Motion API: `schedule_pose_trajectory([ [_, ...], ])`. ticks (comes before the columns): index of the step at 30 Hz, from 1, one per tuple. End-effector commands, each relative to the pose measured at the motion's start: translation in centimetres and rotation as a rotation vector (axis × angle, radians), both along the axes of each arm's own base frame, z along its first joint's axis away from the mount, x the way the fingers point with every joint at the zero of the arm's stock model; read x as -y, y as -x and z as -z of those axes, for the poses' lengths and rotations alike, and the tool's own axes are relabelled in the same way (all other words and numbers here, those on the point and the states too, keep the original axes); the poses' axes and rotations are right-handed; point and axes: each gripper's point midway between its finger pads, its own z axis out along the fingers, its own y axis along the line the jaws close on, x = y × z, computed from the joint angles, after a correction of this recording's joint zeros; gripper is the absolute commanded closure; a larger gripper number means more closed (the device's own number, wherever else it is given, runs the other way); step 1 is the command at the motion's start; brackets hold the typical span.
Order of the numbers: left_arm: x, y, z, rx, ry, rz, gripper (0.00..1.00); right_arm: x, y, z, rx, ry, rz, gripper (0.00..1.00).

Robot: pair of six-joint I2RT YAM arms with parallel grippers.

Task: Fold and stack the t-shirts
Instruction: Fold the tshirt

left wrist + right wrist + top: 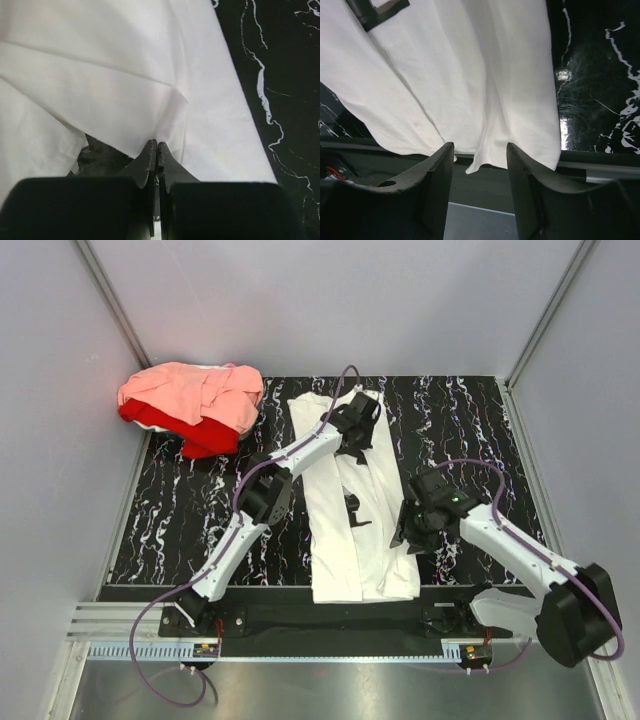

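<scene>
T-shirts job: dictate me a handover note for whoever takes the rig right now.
Left hand: shut, pinching the white t-shirt at its far end.
Right hand: open, by that shirt's near hem, holding nothing.
Done: white t-shirt lies as a long narrow strip, sides folded in, mid table.
Salmon-pink t-shirt lies crumpled on the red t-shirt, far left corner.
Left: cross-fold the white one, fold the other two, stack.

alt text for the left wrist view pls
The left gripper is shut on a fold of the white t-shirt, pinching it at the bottom centre. The wrinkled shirt fills most of the view, with the black marbled table on the right.
</scene>
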Motion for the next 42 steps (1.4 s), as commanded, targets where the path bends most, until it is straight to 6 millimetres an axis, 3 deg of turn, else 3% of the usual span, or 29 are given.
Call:
schedule_pose_trajectory([
  [1, -1.8, -2.1, -5.6, 0.093, 0.050, -0.060, 1.00, -1.7, -0.5, 1.8, -0.016, 0.025, -0.021, 0.47],
  [9, -2.8, -2.2, -6.0, 0.089, 0.043, -0.062, 1.00, -4.6, 0.0, 4.0, -0.045, 0.050, -0.095, 0.48],
  [14, -3.0, -2.1, -5.9, 0.081, 0.052, -0.066, 1.00, -5.5, 0.2, 5.2, -0.075, 0.077, -0.125, 0.74],
  [19, -3.2, -2.2, -7.6, 0.091, 0.081, -0.067, 1.00, -5.5, 0.2, 4.8, -0.067, 0.104, -0.140, 0.99],
  [25, -4.3, -2.1, -10.6, 0.113, 0.116, -0.079, 1.00, -6.1, 0.3, 2.4, -0.041, 0.132, -0.186, 1.00],
  [29, -5.5, -2.4, -11.1, 0.106, 0.118, -0.093, 1.00, -6.9, 1.3, 2.1, -0.056, 0.144, -0.238, 1.00],
  [32, -6.4, -2.4, -10.4, 0.085, 0.114, -0.101, 1.00, -7.1, 2.1, 2.5, -0.078, 0.153, -0.263, 1.00],
  [38, -8.5, -2.2, -7.2, 0.013, 0.103, -0.140, 1.00, -7.3, 4.3, 3.7, -0.131, 0.192, -0.320, 1.00],
  [39, -8.9, -2.2, -6.3, -0.008, 0.102, -0.139, 0.98, -7.3, 4.4, 3.9, -0.139, 0.199, -0.323, 0.99],
  [40, -9.1, -2.2, -5.7, -0.021, 0.098, -0.141, 0.75, -7.3, 4.4, 4.0, -0.141, 0.203, -0.327, 0.67],
  [42, -9.0, -1.9, -4.8, -0.060, 0.114, -0.119, 0.45, -7.2, 4.2, 3.5, -0.134, 0.222, -0.324, 0.38],
])
